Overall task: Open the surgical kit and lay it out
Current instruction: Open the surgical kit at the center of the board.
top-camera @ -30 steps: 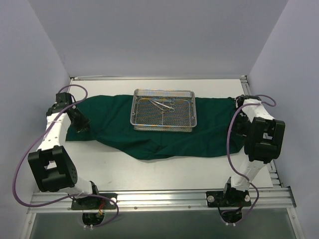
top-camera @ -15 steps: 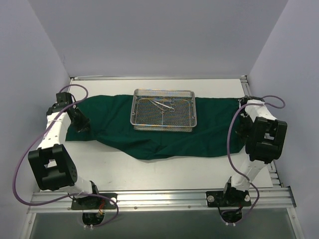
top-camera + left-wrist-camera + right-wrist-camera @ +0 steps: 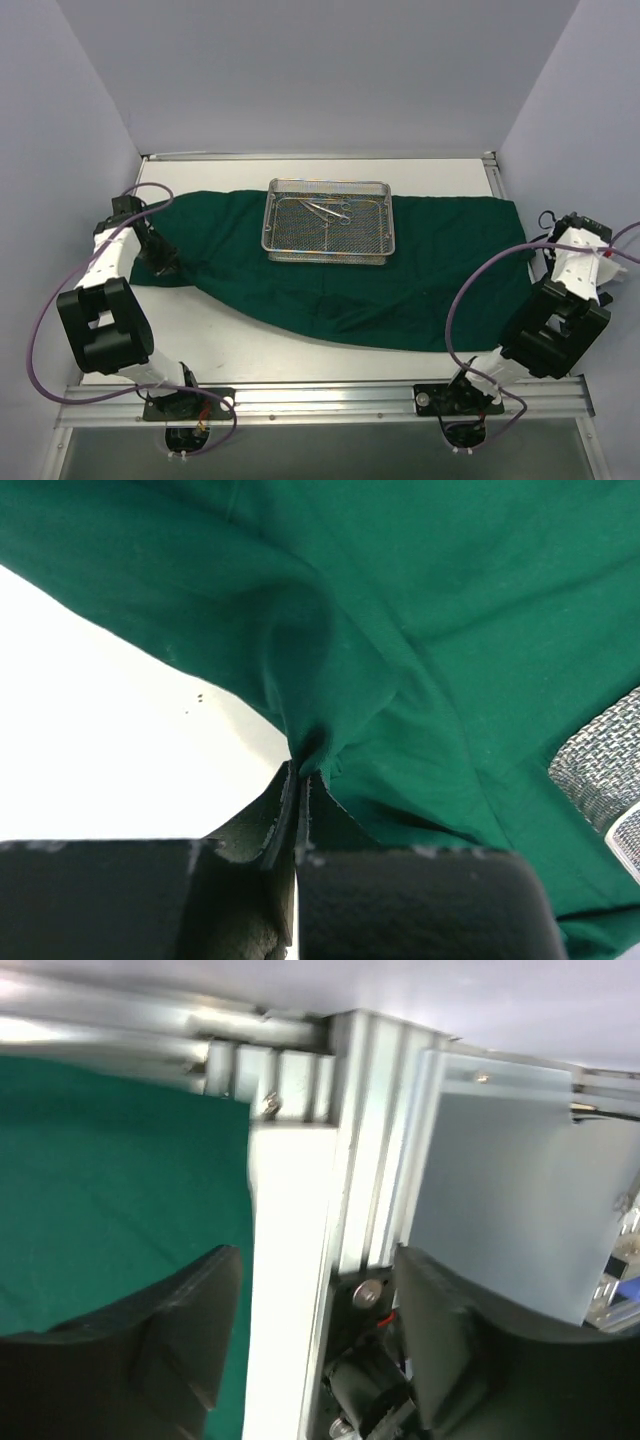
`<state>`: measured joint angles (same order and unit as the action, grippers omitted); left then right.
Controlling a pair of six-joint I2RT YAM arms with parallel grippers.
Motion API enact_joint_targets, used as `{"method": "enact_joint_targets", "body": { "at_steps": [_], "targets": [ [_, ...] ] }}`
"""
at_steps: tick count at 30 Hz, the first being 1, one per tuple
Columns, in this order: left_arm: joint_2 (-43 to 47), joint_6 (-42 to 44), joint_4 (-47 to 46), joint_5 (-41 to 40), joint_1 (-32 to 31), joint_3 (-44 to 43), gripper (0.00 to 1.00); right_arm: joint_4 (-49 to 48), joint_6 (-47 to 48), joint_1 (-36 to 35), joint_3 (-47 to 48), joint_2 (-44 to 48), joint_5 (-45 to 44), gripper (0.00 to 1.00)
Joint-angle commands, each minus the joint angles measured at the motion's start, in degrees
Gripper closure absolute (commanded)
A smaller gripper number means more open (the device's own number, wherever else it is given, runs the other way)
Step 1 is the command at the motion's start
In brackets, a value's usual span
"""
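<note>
The dark green cloth (image 3: pixel 330 290) lies spread across the table. The silver wire-mesh tray (image 3: pixel 328 222) stands on its far middle, with a few shiny scissor-like instruments (image 3: pixel 328 210) inside. My left gripper (image 3: pixel 160 262) is at the cloth's left edge, shut on a pinched fold of the cloth (image 3: pixel 400 630), with its tips (image 3: pixel 300 772) low over the white table. A corner of the tray (image 3: pixel 600 770) shows at the right of the left wrist view. My right gripper (image 3: pixel 565 232) is open and empty (image 3: pixel 320 1350), just beyond the cloth's right edge (image 3: pixel 100 1180).
An aluminium rail (image 3: pixel 360 1160) runs along the table's right edge, right under my right gripper. A strip of bare white table (image 3: pixel 280 1260) lies between the cloth and the rail. Grey walls enclose the table on the left, back and right.
My right arm has swung out to the table's right edge. The cloth's right side now lies pulled out flat and further right. My left gripper has shifted slightly toward the front, still holding the cloth.
</note>
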<state>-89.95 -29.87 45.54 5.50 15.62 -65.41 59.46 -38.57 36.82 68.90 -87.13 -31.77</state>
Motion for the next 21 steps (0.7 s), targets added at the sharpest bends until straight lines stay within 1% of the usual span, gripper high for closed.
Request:
{"method": "enact_joint_targets", "body": {
  "at_steps": [1, 3, 4, 5, 7, 8, 11, 12, 14, 15, 18, 19, 21],
  "targets": [
    [2.7, -0.9, -1.3, 0.9, 0.8, 1.3, 0.98, 1.4, 3.3, -4.6, 1.8, 1.3, 5.0, 0.31],
    [4.7, -1.2, -0.2, 0.0, 1.1, 2.3, 0.98, 1.4, 3.9, -10.2, 3.9, 1.2, 5.0, 0.26],
    [7.0, -1.2, 0.2, -0.2, 1.3, 3.3, 0.98, 1.7, 3.7, -16.9, 6.7, 1.0, 4.9, 0.25],
    [8.3, -1.2, 1.2, -1.2, 1.4, 3.8, 0.98, 1.4, 3.5, -20.4, 8.0, 0.7, 5.3, 0.25],
    [12.0, -1.2, 3.3, -2.5, 2.2, 4.3, 0.98, -0.6, 3.4, -26.7, 11.9, -0.3, 8.0, 0.25],
    [13.6, -1.2, 4.7, -3.9, 2.3, 5.0, 0.98, -1.6, 3.3, -32.7, 13.3, -0.8, 9.1, 0.25],
    [19.5, -1.2, 7.4, -6.6, 2.6, 7.2, 0.98, -5.5, 3.4, -41.4, 18.6, -4.2, 14.4, 0.25],
    [21.9, -2.0, 8.2, -8.5, 2.6, 7.3, 0.98, -6.5, 3.8, -47.2, 20.1, -6.4, 15.6, 0.25],
    [22.7, -2.6, 11.0, -8.8, 2.6, 5.5, 0.98, -9.0, 4.5, -53.0, 23.9, -9.4, 17.4, 0.25],
    [23.0, -3.3, 11.8, -9.8, 2.8, 5.5, 0.98, -9.8, 4.9, -58.0, 24.8, -10.2, 17.8, 0.25],
    [25.3, -5.6, 15.8, -11.8, 3.6, 5.2, 0.98, -11.6, 4.8, -64.0, 26.6, -11.8, 19.0, 0.25],
    [26.7, -5.6, 16.1, -11.7, 3.6, 5.1, 0.98, -13.0, 4.8, -64.7, 26.3, -11.7, 19.7, 0.25],
    [27.6, -6.3, 19.7, -13.4, 3.7, 4.2, 0.98, -14.2, 5.1, -64.9, 24.6, -10.5, 21.7, 0.24]
  ]
}}
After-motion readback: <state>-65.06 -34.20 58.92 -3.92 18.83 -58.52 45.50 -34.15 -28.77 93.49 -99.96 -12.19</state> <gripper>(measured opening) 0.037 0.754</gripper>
